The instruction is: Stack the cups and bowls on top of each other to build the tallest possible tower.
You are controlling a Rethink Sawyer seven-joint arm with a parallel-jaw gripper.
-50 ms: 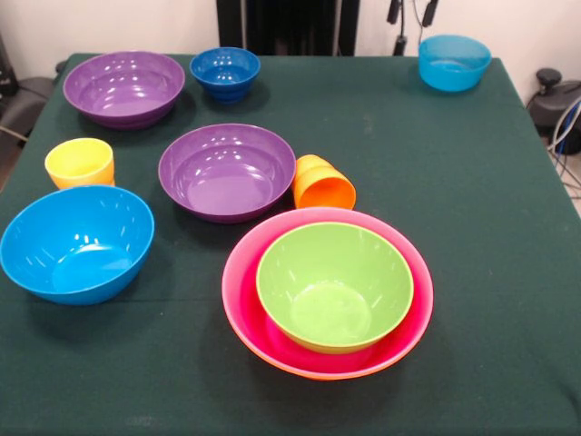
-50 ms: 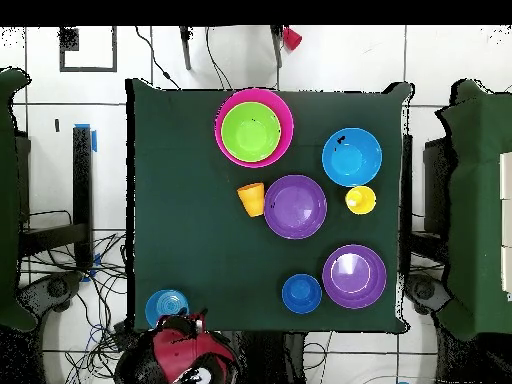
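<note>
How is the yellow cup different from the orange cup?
The yellow cup stands upright with its mouth up; the orange cup lies tipped on its side. The yellow cup sits apart, between a purple bowl and the blue bowl; the orange cup rests against that purple bowl and close to the pink bowl. Both are small, glossy and empty.

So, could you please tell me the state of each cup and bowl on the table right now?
Green bowl: upright, nested in pink bowl.
Pink bowl: upright, holding green bowl.
Purple bowls: upright, empty.
Blue bowls: upright, empty.
Yellow cup: upright.
Orange cup: on its side.
</note>
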